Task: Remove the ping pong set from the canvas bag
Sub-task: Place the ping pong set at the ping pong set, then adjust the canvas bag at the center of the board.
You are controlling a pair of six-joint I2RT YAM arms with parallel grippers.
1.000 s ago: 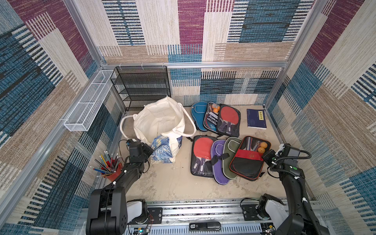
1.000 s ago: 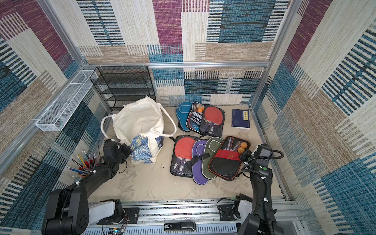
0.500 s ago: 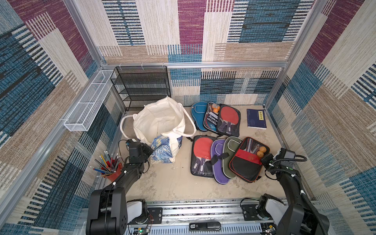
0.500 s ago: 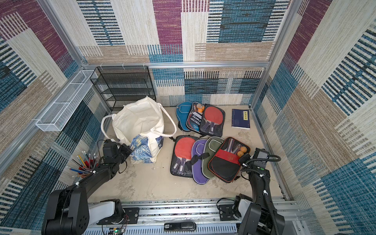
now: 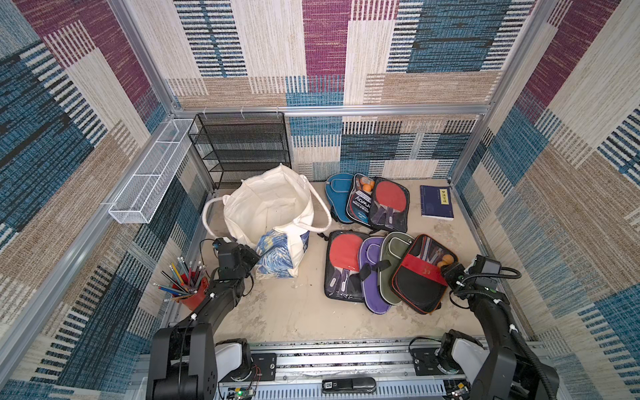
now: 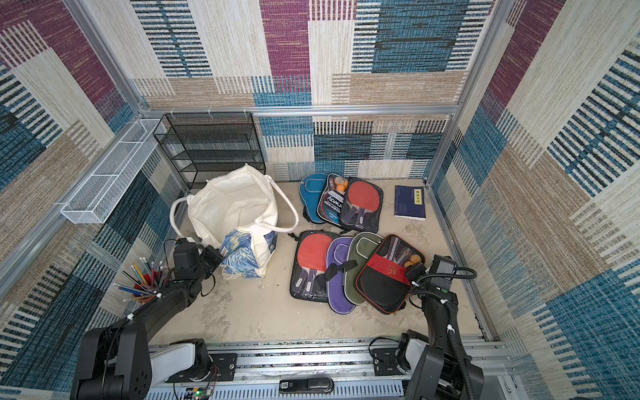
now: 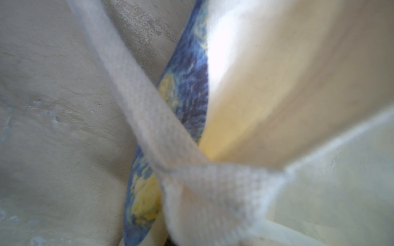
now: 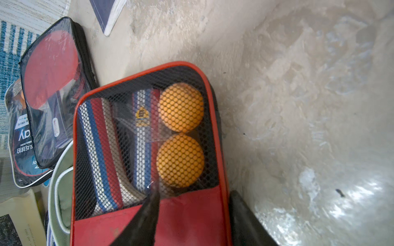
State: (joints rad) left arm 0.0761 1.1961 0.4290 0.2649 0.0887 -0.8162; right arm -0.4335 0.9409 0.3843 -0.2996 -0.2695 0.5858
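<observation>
The canvas bag [image 5: 270, 207] [image 6: 235, 204] stands open at the left, its blue-and-yellow print facing forward. My left gripper [image 5: 252, 257] [image 6: 215, 258] is at the bag's near left corner and shut on it. In the left wrist view the cloth [image 7: 255, 95] and a handle strap [image 7: 138, 102] hide the jaws. A red and black ping pong set [image 5: 419, 280] [image 6: 384, 280] [image 8: 138, 138] lies on the pile at the right, two orange balls [image 8: 181, 107] behind its mesh. My right gripper [image 5: 450, 272] [image 6: 414, 272] [image 8: 194, 193] is open, its jaws apart over that set's edge.
Several other paddle cases lie on the floor: a clear one with a red paddle [image 5: 344, 266], a purple one [image 5: 372, 273], a green one [image 5: 393, 256], and more at the back [image 5: 388, 204]. There is also a blue book [image 5: 436, 202], a red pencil cup [image 5: 188, 294], a black mesh rack [image 5: 242, 149] and a white wire basket [image 5: 152, 176].
My right gripper has gone from shut on the red and black set to open, and the set has settled onto the pile. The left arm has not moved.
</observation>
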